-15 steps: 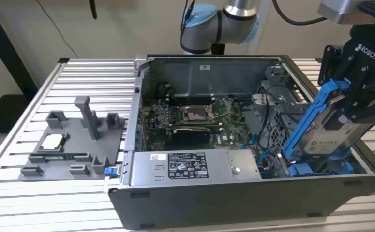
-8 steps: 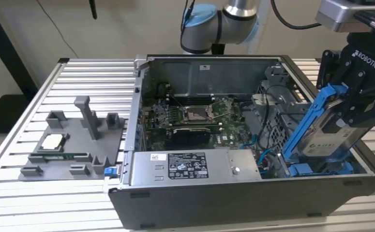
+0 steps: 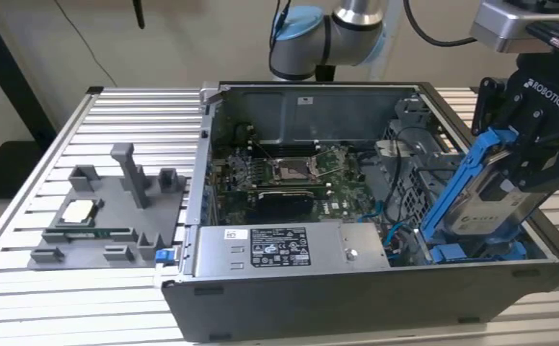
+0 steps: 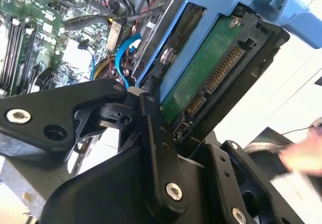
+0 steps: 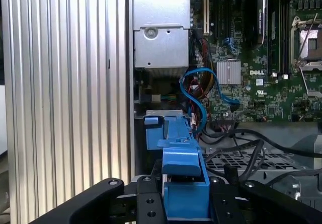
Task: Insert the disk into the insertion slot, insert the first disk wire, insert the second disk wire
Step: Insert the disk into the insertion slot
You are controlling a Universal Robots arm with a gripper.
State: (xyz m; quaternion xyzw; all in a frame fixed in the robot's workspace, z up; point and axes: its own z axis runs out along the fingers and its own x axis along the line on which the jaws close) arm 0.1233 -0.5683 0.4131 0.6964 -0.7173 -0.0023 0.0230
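Note:
In the exterior view my gripper (image 3: 527, 155) is shut on the disk (image 3: 486, 205), a silver drive with a white label in a bright blue frame. The disk is tilted steeply. Its lower end reaches down to the insertion slot (image 3: 472, 254), a bay with blue clips in the case's corner at the exterior view's right. In the second wrist view the disk (image 4: 201, 68) shows its green board and connector between my black fingers (image 4: 151, 113). In the first wrist view the blue frame (image 5: 182, 158) runs from my gripper (image 5: 183, 204) toward a blue clip (image 5: 151, 123). A blue cable (image 5: 198, 98) loops loose beside the bay.
The open computer case (image 3: 356, 303) sits on a ribbed aluminium table (image 3: 29, 288). Inside are the grey power-supply box (image 3: 279, 249), the motherboard (image 3: 298, 173) and black cable bundles (image 5: 251, 148). A grey fixture tray (image 3: 106, 216) with small parts stands at the exterior view's left.

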